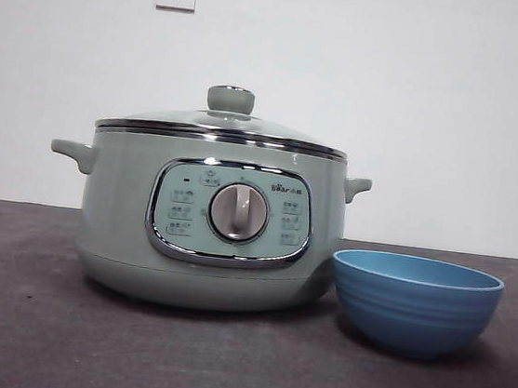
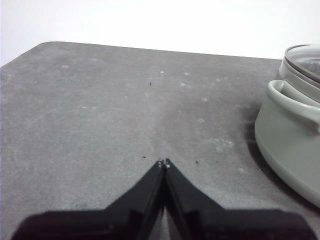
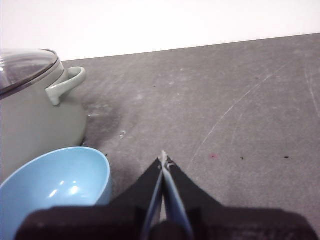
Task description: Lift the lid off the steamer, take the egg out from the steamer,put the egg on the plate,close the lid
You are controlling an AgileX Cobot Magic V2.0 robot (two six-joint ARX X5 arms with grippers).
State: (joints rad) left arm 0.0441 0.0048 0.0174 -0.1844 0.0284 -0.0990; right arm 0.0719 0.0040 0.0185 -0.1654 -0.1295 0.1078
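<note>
The steamer (image 1: 208, 230) stands on the dark table (image 1: 18, 335) with its lid (image 1: 222, 124) seated on the rim – knob up, dial facing the front camera. The plate (image 1: 413, 301), a blue bowl, sits just beside the steamer near one side handle, empty and upright. No egg shows; the inside of the steamer is hidden. The left gripper (image 2: 163, 163) hovers over bare table beside the steamer, jaws pressed together, holding nothing. The right gripper (image 3: 164, 159) hangs near the plate – its jaws likewise closed tip to tip and empty.
</note>
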